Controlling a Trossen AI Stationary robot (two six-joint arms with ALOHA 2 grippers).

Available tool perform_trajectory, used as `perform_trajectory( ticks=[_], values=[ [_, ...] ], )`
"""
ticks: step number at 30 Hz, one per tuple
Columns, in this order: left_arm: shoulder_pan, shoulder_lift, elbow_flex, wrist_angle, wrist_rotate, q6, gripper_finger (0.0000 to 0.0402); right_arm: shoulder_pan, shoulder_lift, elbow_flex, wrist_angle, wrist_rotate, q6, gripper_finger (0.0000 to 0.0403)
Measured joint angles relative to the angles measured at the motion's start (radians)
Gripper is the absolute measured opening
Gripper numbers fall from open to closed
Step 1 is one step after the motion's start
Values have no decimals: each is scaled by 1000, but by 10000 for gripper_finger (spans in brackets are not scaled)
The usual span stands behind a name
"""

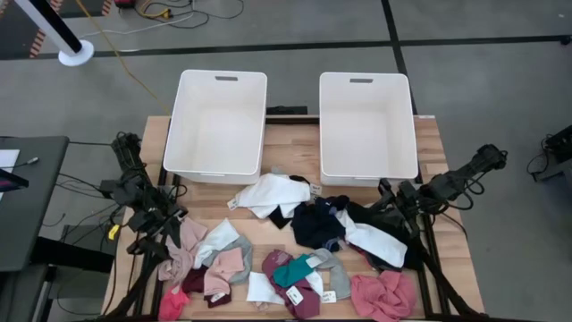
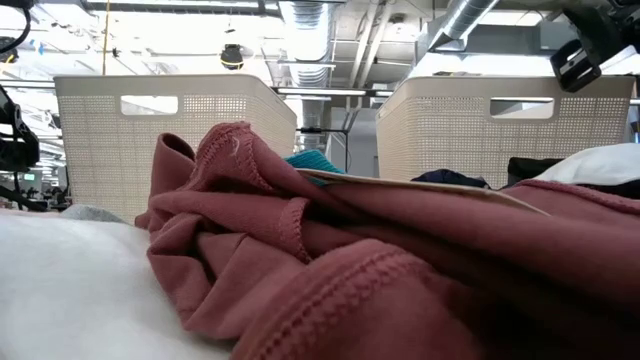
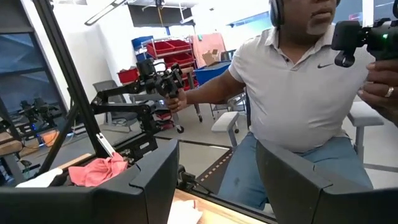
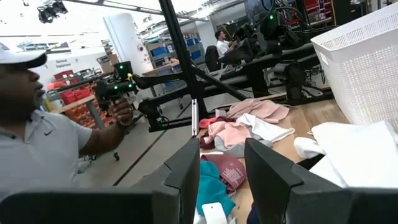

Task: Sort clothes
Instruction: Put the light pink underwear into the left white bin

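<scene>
The sorting has not yet got going, by the look of it: both bins are bare inside and every garment lies on the table. The clothes (image 1: 295,255) spread in a loose heap across the near half of the table (image 1: 295,148), pink and maroon pieces toward the front, a teal sock (image 1: 292,268) among them, a white piece (image 1: 268,192) and a dark navy bundle (image 1: 317,224) farther back.

The left gripper (image 1: 165,224) hangs at the left edge of the heap, above a pale pink piece (image 1: 190,233); its fingers (image 3: 149,186) stand well apart and hold nothing. The right gripper (image 1: 393,201) sits by the right side of the heap near the navy bundle, fingers (image 4: 186,168) parted with an empty gap between.

The next move likely calls for one arm to drop onto a single garment and pinch it free. The pieces overlap, so a grab may drag a neighbour along.

Beyond the heap stand the left bin (image 1: 217,125) and the right bin (image 1: 367,125), side by side. Past the table a person (image 3: 298,93) holds control handles.
</scene>
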Motion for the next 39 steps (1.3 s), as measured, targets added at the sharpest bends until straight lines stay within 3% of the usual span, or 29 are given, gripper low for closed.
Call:
perform_trajectory(
  ticks=[28, 33, 39],
  values=[
    [0, 0, 0, -64, -4, -18, 207, 0, 0, 0, -5, 0, 0, 143],
    [0, 0, 0, -5, -34, -85, 207, 0, 0, 0, -5, 0, -1, 143],
    [0, 0, 0, 92, -156, -97, 207, 0, 0, 0, -5, 0, -1, 143]
  ],
)
